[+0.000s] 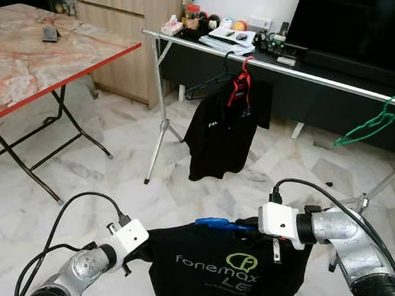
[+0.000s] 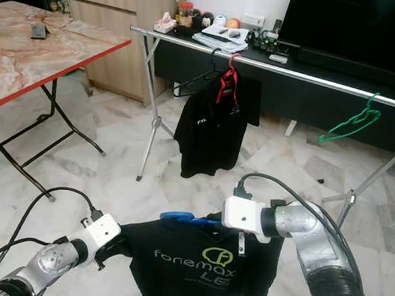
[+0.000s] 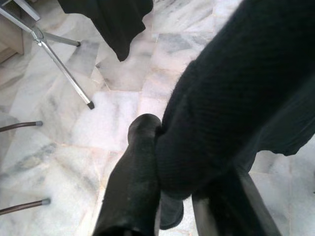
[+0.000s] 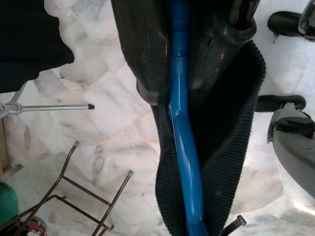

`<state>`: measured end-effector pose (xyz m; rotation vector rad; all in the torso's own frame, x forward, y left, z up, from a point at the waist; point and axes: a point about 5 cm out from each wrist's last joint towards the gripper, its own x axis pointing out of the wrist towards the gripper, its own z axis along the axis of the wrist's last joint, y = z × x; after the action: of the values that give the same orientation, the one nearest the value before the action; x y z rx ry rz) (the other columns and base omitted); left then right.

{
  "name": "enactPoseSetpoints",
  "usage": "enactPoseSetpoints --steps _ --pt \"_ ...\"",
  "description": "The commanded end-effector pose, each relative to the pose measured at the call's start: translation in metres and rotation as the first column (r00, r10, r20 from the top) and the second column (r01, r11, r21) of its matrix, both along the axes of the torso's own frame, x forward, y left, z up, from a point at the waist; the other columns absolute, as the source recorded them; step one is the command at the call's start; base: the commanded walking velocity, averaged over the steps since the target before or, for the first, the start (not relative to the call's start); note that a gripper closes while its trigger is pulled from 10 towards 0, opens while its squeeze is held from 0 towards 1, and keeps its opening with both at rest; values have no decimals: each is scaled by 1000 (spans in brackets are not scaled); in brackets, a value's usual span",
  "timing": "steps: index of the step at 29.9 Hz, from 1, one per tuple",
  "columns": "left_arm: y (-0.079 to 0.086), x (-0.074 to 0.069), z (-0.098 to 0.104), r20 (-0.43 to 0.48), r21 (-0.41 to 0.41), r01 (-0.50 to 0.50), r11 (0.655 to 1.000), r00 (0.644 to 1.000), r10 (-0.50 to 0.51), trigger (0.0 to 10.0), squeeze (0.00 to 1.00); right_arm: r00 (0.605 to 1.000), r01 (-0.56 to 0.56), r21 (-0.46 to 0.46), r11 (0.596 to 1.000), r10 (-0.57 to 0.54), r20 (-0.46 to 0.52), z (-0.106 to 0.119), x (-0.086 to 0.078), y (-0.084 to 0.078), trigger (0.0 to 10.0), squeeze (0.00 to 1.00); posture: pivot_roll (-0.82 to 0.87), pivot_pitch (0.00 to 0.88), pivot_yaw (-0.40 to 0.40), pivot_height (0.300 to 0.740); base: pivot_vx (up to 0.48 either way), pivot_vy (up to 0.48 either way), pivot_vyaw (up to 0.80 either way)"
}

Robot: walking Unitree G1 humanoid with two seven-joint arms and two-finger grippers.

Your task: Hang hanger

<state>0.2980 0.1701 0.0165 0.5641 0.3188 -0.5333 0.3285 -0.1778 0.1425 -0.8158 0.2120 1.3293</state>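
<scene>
the right gripper (image 4: 179, 73) is clamped on the blue hanger (image 4: 184, 162), which runs out past its fingertips into the collar of the black shirt (image 1: 224, 273). the left gripper (image 3: 184, 162) pinches the shirt's sleeve between its fingers. the rail (image 1: 316, 75) stands well beyond both grippers.
</scene>
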Motion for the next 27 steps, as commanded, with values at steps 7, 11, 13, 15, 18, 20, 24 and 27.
enactPoseSetpoints --steps 7,11,13,15,18,20,24,27 --pt "43 0 -4 5 15 -395 919 919 395 0 0 993 91 -8 996 -90 72 7 6 -11 10000 0 -5 56 -35 740 0 0 0" --pt "61 -7 -9 -28 -10 -561 828 828 560 0 0 985 145 -4 989 -144 91 8 9 -18 10000 0 -3 57 -35 740 0 0 0" --pt "65 -9 -10 -35 -24 -600 799 800 600 0 0 985 152 -13 988 -150 86 7 9 -20 10000 0 -2 59 -35 740 0 0 0" --pt "74 -12 -12 -45 -46 -684 728 729 683 0 0 984 159 -29 987 -156 83 4 7 -24 10000 0 -3 59 -35 740 0 0 0" --pt "68 -12 -12 -105 -160 -682 713 730 675 0 0 985 161 -19 987 -159 72 2 5 -25 10000 0 -5 60 -33 740 0 0 0" --pt "52 -7 -9 -103 -211 -574 791 818 566 0 0 985 156 -18 988 -155 70 1 4 -24 10000 0 -5 60 -33 740 0 0 0" --pt "36 -4 -7 -44 -129 -396 909 918 394 7765 0 986 148 -22 989 -147 73 1 4 -22 10000 0 -4 60 -33 740 0 0 0" --pt "15 -4 -6 -13 -35 -174 984 985 174 10000 1000 989 117 -29 993 -114 89 6 6 -17 10000 0 -6 58 -30 740 0 0 0"
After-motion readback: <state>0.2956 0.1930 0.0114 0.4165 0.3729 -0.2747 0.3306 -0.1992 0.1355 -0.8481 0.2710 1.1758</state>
